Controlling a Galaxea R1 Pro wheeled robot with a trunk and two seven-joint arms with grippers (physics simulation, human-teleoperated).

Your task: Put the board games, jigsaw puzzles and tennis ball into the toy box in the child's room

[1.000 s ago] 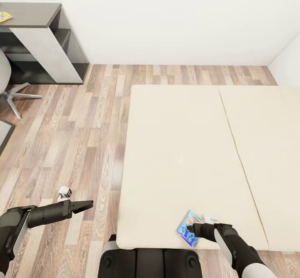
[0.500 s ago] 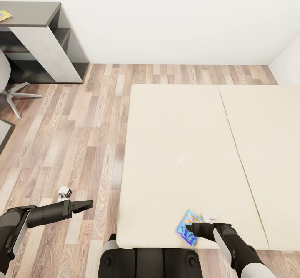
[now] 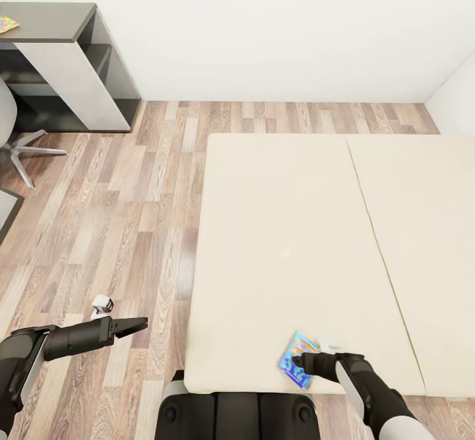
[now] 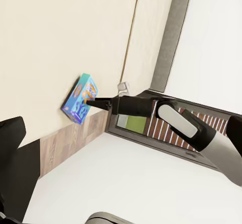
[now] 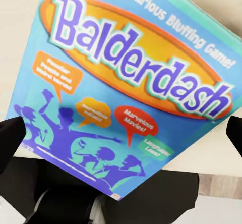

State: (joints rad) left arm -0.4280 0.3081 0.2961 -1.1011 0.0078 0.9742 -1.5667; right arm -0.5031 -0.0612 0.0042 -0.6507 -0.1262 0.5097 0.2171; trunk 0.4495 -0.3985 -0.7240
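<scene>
The board game (image 3: 297, 359) is lying near the near edge of the bed (image 3: 284, 229), its long axis slanting away from the robot. The right gripper (image 3: 305, 363) is sitting over its lower half, fingers spread either side (contact is already made). The left gripper (image 3: 135, 325) is hanging over the floor, open, well apart. The small white object (image 3: 332, 344) just beside the game is part of the right gripper's wrist.
</scene>
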